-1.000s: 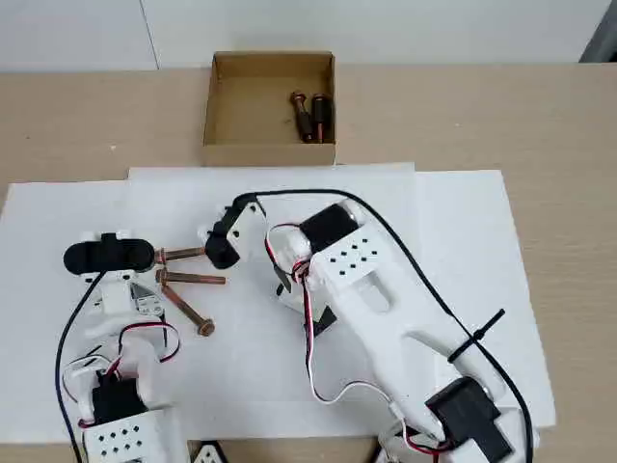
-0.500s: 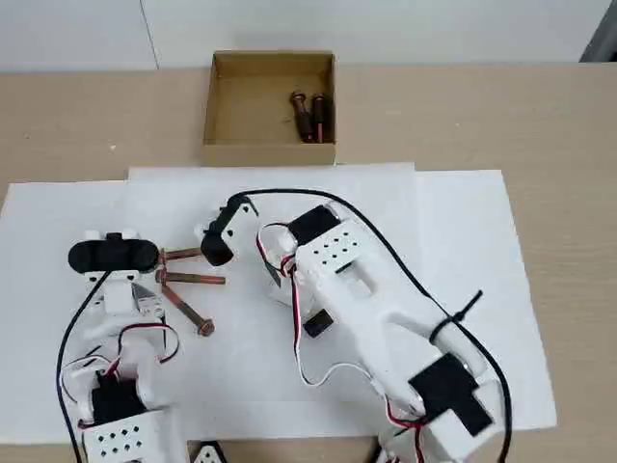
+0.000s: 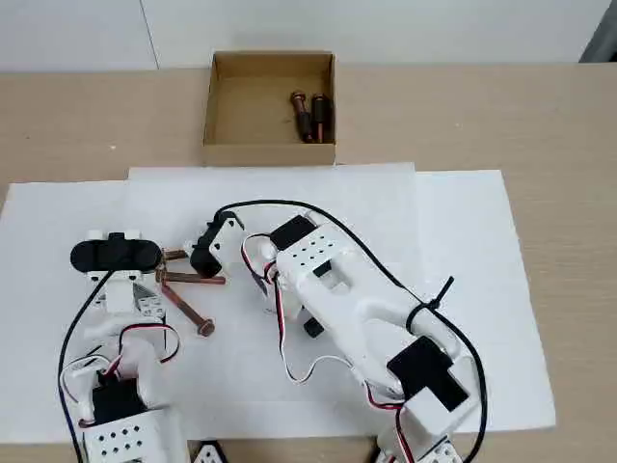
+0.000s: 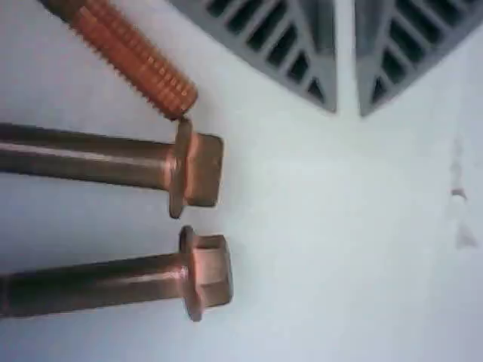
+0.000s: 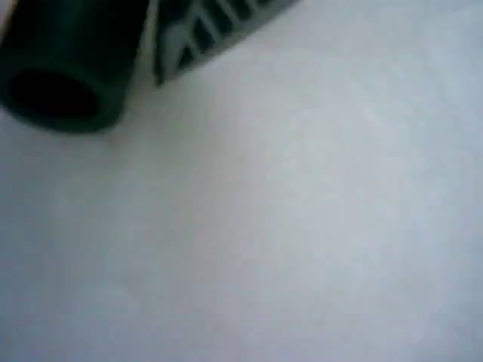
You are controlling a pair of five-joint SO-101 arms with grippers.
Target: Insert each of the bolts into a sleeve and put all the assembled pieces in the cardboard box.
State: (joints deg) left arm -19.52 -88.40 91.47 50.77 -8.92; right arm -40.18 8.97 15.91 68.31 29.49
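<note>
Three copper bolts lie on the white paper: one (image 3: pixel 178 254), one (image 3: pixel 196 279) and one (image 3: pixel 188 311). In the left wrist view two bolt heads (image 4: pixel 200 172) (image 4: pixel 207 275) and a threaded end (image 4: pixel 132 56) lie just in front of my left gripper (image 4: pixel 345 75), whose grey fingers stand shut with nothing between them. My right gripper (image 3: pixel 205 257) sits low over the paper at the right ends of the bolts, shut on a black sleeve (image 5: pixel 64 68) beside its grey finger (image 5: pixel 219 23). The cardboard box (image 3: pixel 231 101) stands at the back and holds assembled pieces (image 3: pixel 310 114).
The white paper (image 3: pixel 463 251) covers the front of the wooden table (image 3: pixel 540 116). The right arm's white body (image 3: pixel 357 299) and its cables stretch across the paper's middle. The left arm (image 3: pixel 120 386) stands at the front left.
The right arm has swung left and a little toward the front, bringing its gripper from the paper's middle to the bolts. The left arm and the bolts have kept still.
</note>
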